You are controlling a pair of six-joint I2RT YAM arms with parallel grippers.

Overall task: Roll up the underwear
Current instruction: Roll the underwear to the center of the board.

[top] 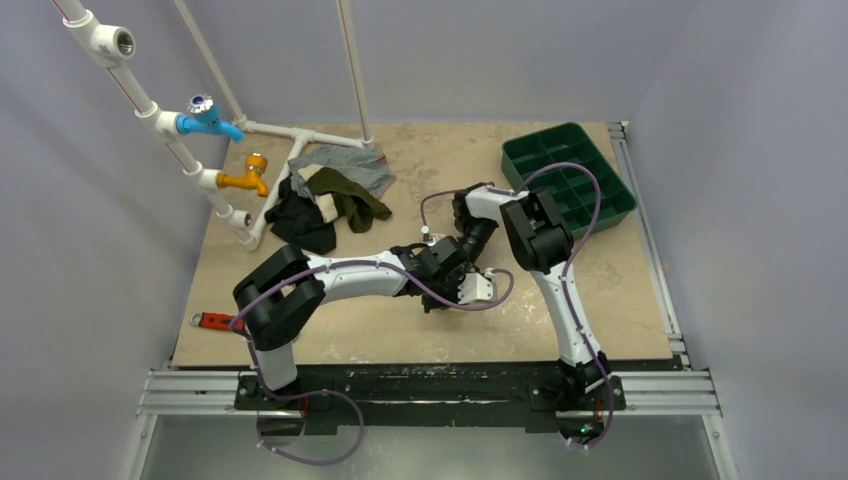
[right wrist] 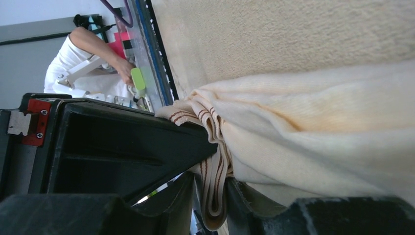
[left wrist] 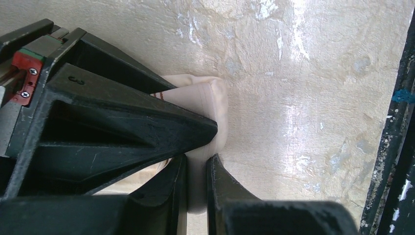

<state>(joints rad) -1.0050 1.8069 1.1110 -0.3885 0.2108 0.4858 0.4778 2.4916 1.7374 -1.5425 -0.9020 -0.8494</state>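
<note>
The left gripper [left wrist: 198, 164] is clenched on a fold of the underwear [left wrist: 213, 98], mid-table [top: 620, 300]; the right gripper [right wrist: 210, 188] straddles its striped band, grip unclear; if that side slackens, the cloth may spring open.

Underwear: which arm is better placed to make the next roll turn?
Likely left: the left end effector pinches the underwear at its folded end; the right end effector only has the striped band edge between wider-set fingers.
</note>
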